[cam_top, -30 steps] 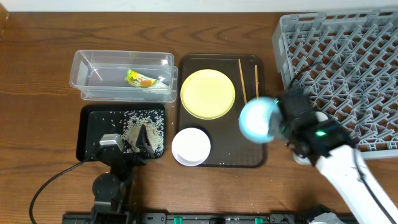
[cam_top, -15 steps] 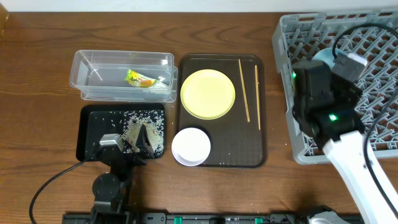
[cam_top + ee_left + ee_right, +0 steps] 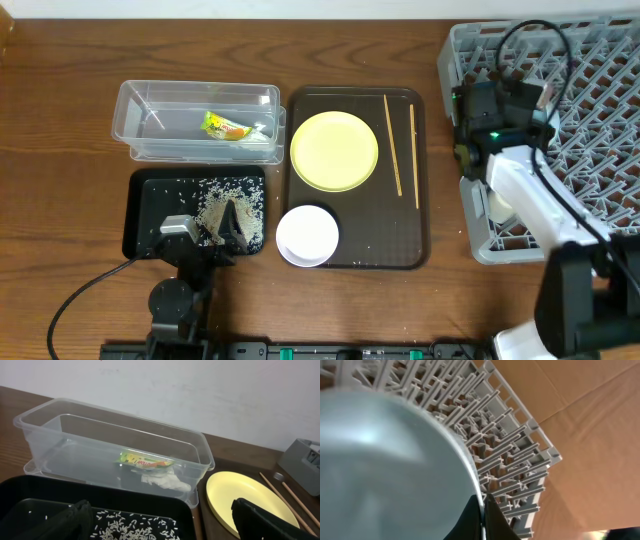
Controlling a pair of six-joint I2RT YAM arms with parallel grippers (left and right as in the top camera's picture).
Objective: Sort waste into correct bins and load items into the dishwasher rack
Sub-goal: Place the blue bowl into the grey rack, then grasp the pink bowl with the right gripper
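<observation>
Right end effector grips the largely cropped light blue bowl; left end effector spread wide.

Wooden table, seemingly white wall

Snack wrapper print illegible

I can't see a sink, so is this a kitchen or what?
Probably a robot test table set up like kitchen clean-up: a grey dishwasher rack, a yellow plate on a brown tray, and a robot arm.
</observation>
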